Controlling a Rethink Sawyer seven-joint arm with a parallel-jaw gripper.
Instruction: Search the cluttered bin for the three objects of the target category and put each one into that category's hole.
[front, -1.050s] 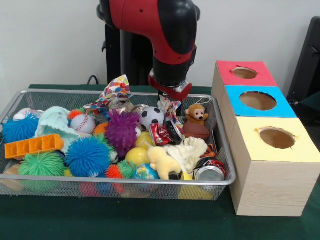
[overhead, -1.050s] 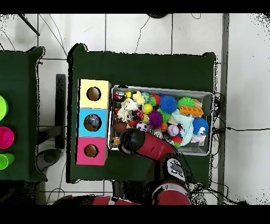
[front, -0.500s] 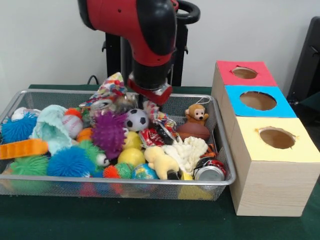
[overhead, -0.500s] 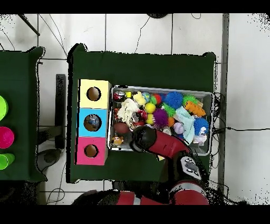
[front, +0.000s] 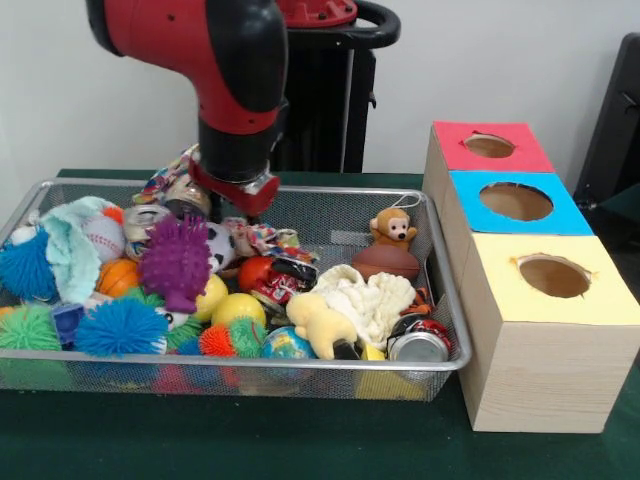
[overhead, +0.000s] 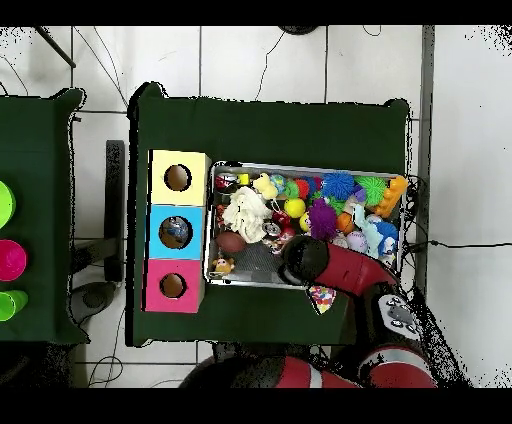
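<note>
1. We saw the purple spiky ball at the left in the wire bin.
2. The gripper was low behind it; we could not tell its state.
3. The three-hole box stood right of the bin.

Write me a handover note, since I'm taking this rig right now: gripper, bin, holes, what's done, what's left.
Gripper: low over the wire bin's far side, amid the clutter; open or shut cannot be told, nothing seen held.
Toys are heaped toward the bin end away from the boxes; monkey and can lie nearer the boxes.
Red hole, blue hole, yellow hole.
Done: no drop visible. Left: all three picks.
</note>
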